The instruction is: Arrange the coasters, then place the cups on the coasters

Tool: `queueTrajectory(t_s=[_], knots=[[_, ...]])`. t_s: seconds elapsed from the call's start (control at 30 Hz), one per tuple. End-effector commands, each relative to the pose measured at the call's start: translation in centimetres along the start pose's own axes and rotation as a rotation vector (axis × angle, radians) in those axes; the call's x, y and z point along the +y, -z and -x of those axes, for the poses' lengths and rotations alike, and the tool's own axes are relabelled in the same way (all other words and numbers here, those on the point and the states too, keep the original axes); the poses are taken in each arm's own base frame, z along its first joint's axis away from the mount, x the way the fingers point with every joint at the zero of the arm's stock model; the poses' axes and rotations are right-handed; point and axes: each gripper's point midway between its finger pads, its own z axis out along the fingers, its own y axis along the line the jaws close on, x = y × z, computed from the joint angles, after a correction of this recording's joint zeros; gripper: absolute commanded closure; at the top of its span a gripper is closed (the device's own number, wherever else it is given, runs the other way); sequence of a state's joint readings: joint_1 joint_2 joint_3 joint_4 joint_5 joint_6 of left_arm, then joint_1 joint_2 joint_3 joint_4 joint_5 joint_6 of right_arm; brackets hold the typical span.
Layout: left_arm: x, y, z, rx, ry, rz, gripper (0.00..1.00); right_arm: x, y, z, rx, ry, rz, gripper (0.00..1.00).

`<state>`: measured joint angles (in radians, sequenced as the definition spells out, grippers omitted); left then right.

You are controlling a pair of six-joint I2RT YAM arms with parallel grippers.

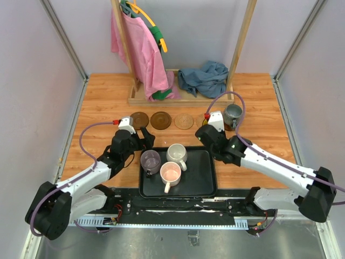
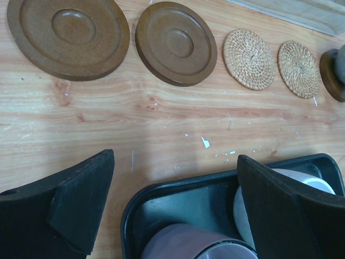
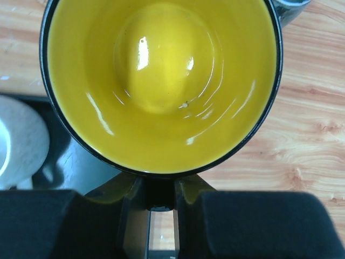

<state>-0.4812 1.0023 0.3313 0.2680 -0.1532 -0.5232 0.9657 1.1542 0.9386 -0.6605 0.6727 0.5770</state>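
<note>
Right fingers (image 3: 183, 189) pinch the yellow mug (image 3: 161, 81) at the 1 o'clock corner of the tray (image 1: 205, 183). Left fingers (image 2: 81, 199), spread wide, hang over its 10 o'clock corner. Pink (image 1: 170, 174), white (image 1: 177, 154) and purple-grey (image 1: 150, 159) mugs stand in the tray. Coasters (image 2: 175, 43) line the table (image 1: 102, 102) at 12 o'clock, with the grey-blue mug (image 1: 233, 114) on the rightmost.

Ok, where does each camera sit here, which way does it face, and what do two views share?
Top external: fixed above and behind the bases, looking down on the table; both arms show, with left gripper and right gripper.
Left wrist: faces forward low over the tray toward the coasters; its open fingers frame the view.
Right wrist: looks down into the yellow mug; its fingers pinch the handle.
Shared: top and left wrist both show tray and coasters.
</note>
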Motion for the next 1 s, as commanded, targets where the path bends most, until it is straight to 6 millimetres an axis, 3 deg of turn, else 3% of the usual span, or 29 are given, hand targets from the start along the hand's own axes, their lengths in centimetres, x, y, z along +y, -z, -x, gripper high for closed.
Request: queueTrajectory(t_s=[0.0,0.27,0.63,0.97], knots=[[-1.0,-0.9,1.8,-0.039,-0.046,-0.006,0.00,-0.1,-2.2,4.6,-0.056,-0.040,0.000,0.99],[-1.0,-2.1,1.9,-0.027,-0.083,0.003,0.00,0.3,-7.8,5.9,0.033,-0.151,-0.038,0.99],[-1.7,-2.4,1.6,0.010,-0.091,-0.020,0.00,2.3,-13.1,6.6,0.098,-0.227,-0.030,0.99],[-1.5,-2.9,1.1,0.028,-0.089,-0.010,0.00,1.2,-16.0,5.5,0.142,-0.263,-0.008,0.99]])
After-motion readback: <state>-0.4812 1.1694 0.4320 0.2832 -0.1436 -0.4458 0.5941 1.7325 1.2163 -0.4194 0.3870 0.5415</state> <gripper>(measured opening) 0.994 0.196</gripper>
